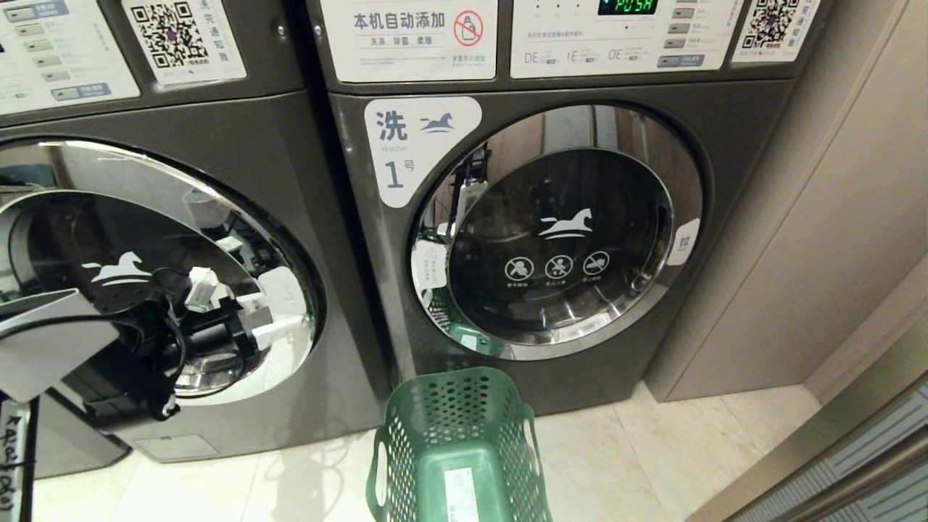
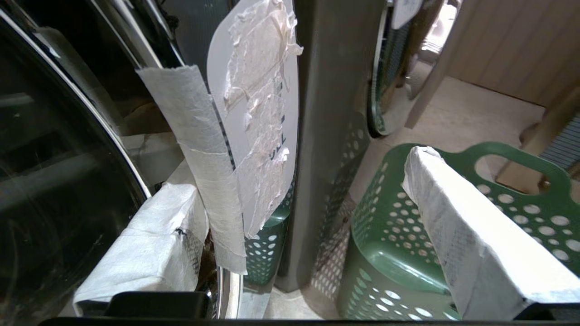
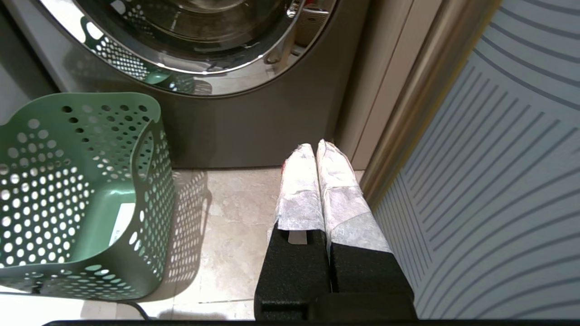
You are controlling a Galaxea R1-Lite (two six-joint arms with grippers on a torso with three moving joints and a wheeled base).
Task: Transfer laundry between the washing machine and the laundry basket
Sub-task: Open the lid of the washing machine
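Laundry: we see no garments in any view. The dark green perforated plastic laundry basket looks empty down to its white sticker. Whether anything lies behind the dark glass of the target drum, we cannot tell.

Washing machine: the dark grey front-loader with the round chrome-rimmed glass door fills the left of the head view, and its door is closed. Its number label is not in view. The basket stands on the floor at about 4 o'clock from that door.

Key relation: the left gripper hangs at the door's 4 o'clock rim. Its jaws are spread wide and it holds nothing. In the left wrist view one taped finger sits against the chrome edge just beside a white tape-patched tab, and the other finger is out over the basket. We judge the next move to be catching that door edge. The left arm is plainly the nearer one.

The right gripper is closed on nothing. It is parked low over the floor tiles by the wall, at 3 o'clock from the basket.

Count: garments seen, none; baskets, one; machines in view, two, the second being the grey front-loader marked 1, also closed; grippers, two.
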